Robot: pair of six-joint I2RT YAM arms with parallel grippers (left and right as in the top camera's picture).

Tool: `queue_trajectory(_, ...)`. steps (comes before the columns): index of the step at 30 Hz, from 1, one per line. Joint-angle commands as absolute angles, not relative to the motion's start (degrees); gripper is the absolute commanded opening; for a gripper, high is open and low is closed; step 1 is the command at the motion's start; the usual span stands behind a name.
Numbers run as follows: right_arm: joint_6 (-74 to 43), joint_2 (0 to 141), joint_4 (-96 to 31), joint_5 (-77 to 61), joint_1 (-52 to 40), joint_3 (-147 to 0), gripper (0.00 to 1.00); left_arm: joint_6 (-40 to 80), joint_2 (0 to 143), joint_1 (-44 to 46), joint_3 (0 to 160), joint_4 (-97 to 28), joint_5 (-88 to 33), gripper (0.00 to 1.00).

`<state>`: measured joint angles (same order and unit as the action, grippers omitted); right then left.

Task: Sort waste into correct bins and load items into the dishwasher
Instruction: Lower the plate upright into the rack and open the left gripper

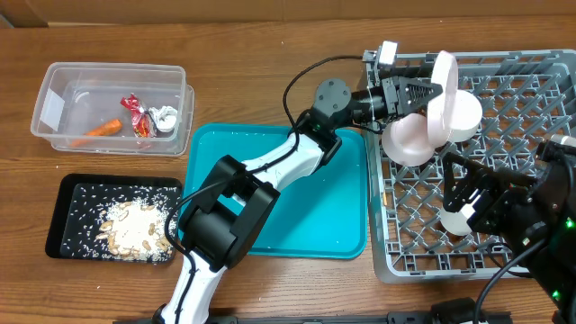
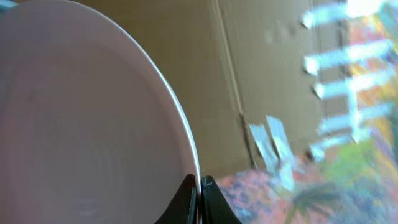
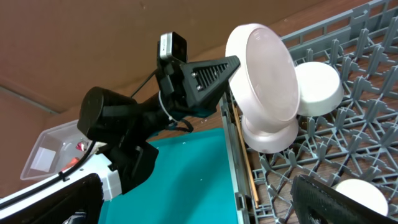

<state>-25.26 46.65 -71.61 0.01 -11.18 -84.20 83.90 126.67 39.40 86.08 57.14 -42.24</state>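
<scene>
Plate (image 1: 443, 90) stands on edge above the left part of the grey dish rack (image 1: 526, 85), which sits at the bench's right edge. The left end effector (image 2: 199, 185) is clenched on the plate's rim. A white bowl (image 1: 409, 142) lies in the rack just beside it. The right end effector (image 1: 465, 198) hangs over the rack's near side, beside a small bowl (image 1: 454, 222); it is open and grasps nothing.

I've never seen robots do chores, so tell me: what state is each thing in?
Plate: on edge, rim pinched by left gripper, above rack.
Tub: holds carrot, wrapper, tissue.
Black tray: holds scraps.
Bowl: in rack.
Right gripper: over rack, wide open.
</scene>
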Motion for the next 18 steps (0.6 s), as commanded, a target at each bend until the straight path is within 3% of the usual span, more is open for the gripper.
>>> queue_trajectory(1, -25.1, 46.4, -71.5, 0.4, -10.9, -84.7, 1.00, 84.1, 126.3, 39.6, 87.6, 53.8, -36.2, 0.04)
queue_trajectory(18, -25.1, 46.4, -71.5, 0.4, -10.9, -84.7, 1.00, 81.3, 126.3, 42.7, 87.6, 57.3, -40.6, 0.04)
